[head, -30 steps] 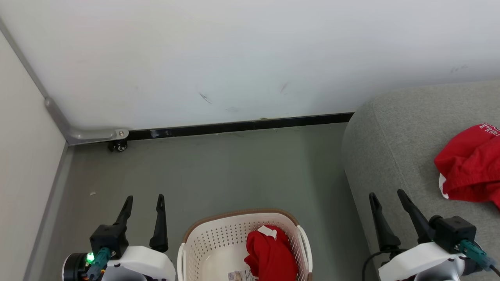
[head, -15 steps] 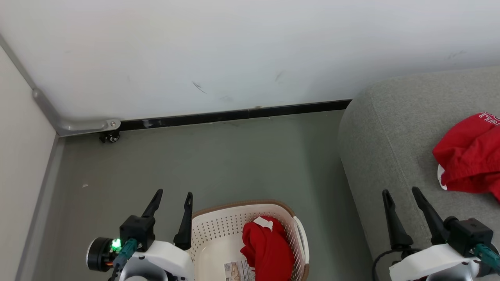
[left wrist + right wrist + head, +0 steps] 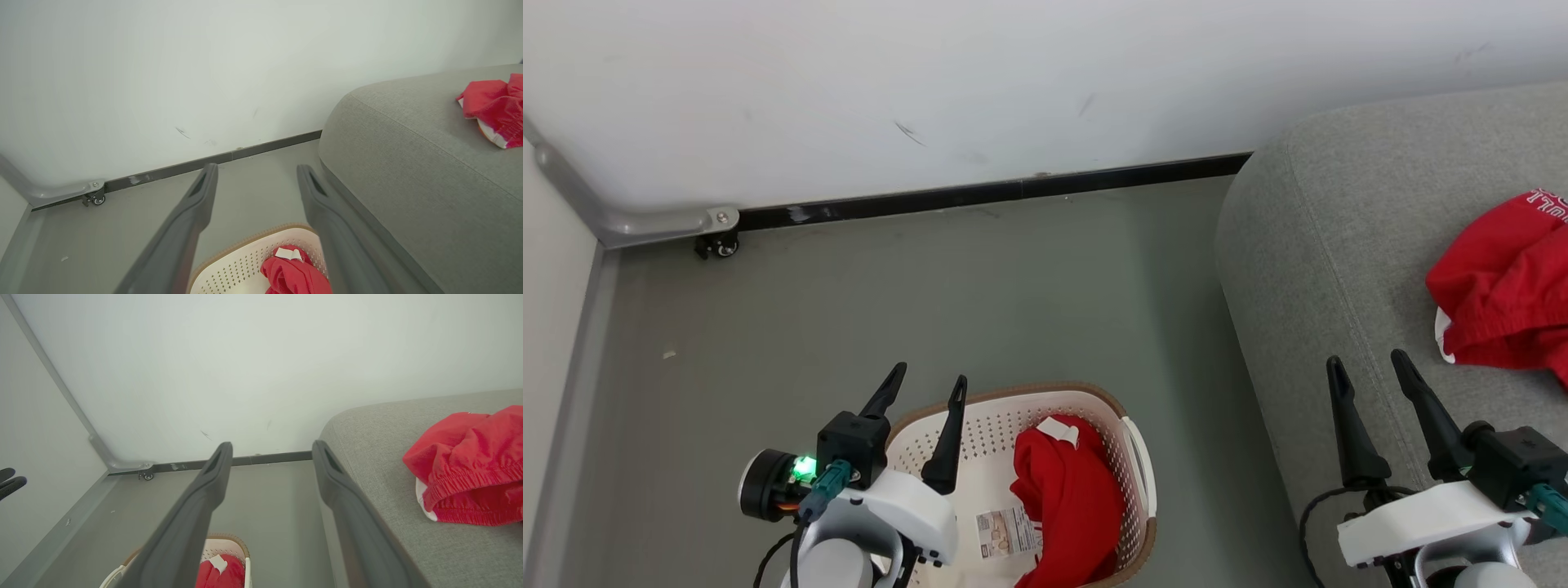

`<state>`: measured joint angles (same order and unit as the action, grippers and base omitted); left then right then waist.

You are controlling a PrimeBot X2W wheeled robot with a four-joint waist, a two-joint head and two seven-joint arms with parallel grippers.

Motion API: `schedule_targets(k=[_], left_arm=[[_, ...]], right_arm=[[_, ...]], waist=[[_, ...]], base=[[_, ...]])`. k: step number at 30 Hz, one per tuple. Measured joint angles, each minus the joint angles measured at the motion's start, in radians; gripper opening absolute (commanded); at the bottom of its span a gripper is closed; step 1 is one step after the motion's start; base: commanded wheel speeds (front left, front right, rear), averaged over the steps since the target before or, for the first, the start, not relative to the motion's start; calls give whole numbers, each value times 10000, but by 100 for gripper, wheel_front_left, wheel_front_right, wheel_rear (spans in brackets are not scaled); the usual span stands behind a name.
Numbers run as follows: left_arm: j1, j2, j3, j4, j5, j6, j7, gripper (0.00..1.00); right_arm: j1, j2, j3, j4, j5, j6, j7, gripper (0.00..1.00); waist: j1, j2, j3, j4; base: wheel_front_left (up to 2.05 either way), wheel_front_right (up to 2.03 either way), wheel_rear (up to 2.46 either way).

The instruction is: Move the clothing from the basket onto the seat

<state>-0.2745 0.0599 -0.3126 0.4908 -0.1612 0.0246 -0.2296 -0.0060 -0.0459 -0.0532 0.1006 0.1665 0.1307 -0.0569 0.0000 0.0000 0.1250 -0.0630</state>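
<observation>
Left gripper (image 3: 931, 374): fingers wide, empty, over basket (image 3: 1045, 389) left rim. Red garment (image 3: 1066, 498) bunched in basket's right half: best shift right, descend, pinch top fold. Right gripper (image 3: 1365, 357) wide, empty, right of basket, over seat (image 3: 1307, 245); second garment (image 3: 1503, 286) there.

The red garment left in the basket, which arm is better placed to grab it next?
Probably the left. The left gripper hangs open over the left rim of the basket, beside the red garment. The right gripper, also open, hovers over the edge of the seat, farther from the basket.
</observation>
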Motion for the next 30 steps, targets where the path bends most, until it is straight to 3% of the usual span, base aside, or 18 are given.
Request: schedule_targets(k=[30], left_arm=[[-1762,-79,-330,1551,-4,-234,184,100]], right_arm=[[-1032,27,-330,-470,29,0,-144,100]], waist=[[0,0,2657,-886]], base=[[0,0,0]])
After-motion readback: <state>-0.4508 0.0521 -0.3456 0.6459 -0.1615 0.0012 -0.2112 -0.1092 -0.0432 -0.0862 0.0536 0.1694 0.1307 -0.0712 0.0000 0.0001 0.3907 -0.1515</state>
